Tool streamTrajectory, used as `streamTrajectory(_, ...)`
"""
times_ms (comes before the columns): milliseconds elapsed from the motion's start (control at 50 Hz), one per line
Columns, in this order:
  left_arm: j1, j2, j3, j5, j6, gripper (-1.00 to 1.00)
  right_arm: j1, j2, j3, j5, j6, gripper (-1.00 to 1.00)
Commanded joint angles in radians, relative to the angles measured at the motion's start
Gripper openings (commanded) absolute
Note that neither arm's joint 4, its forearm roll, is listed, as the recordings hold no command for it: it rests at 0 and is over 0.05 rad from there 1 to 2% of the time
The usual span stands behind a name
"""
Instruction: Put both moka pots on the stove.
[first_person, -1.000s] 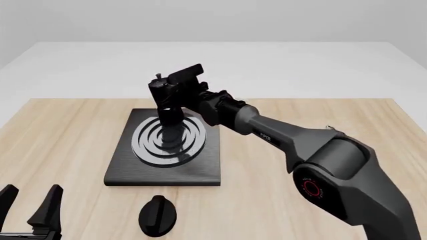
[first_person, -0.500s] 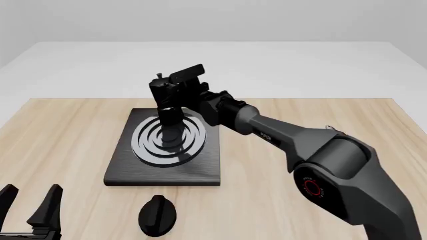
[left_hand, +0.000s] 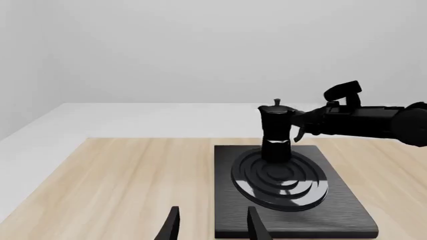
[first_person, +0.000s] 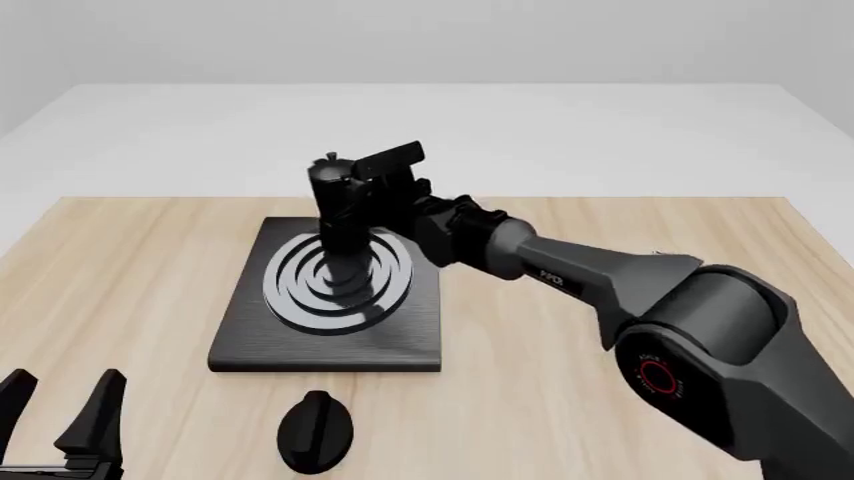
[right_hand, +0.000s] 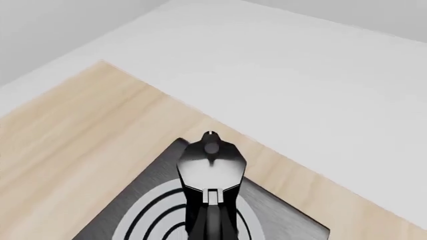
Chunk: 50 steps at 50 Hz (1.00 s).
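One moka pot (first_person: 339, 215), black with a silver lid, stands upright on the ring burner of the stove (first_person: 267, 340). It also shows in the left wrist view (left_hand: 275, 132) and from above in the right wrist view (right_hand: 211, 162). My right gripper (first_person: 379, 200) is shut on the pot's side handle, reaching in from the right. My left gripper (first_person: 63, 395) is open and empty at the table's near left corner, far from the stove; its fingers (left_hand: 172, 222) show in the left wrist view. The second moka pot is out of view.
A flat black teardrop knob (first_person: 315, 430) lies on the wooden table just in front of the stove. The right arm (first_person: 601, 280) stretches diagonally across the table's right half.
The pot was tilted and held over the burner; now it is upright. The right gripper shifted slightly right and down. The left gripper has not moved.
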Motion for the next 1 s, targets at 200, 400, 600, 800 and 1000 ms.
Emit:
streamTrajectory(200,0.0,0.0,0.0,0.0,0.0,1.0,-0.013,-0.046,0.116,-0.046,0.01,-1.0)
streamTrajectory(400,0.0,0.0,0.0,0.0,0.0,1.0,-0.009,-0.042,0.128,-0.052,0.012,-1.0)
streamTrajectory(600,0.0,0.0,0.0,0.0,0.0,1.0,-0.011,-0.041,0.133,-0.053,0.009,-1.0)
streamTrajectory(800,0.0,0.0,0.0,0.0,0.0,1.0,-0.01,-0.037,0.133,-0.053,0.017,-1.0)
streamTrajectory(1000,0.0,0.0,0.0,0.0,0.0,1.0,-0.01,-0.021,0.116,-0.032,0.041,1.0)
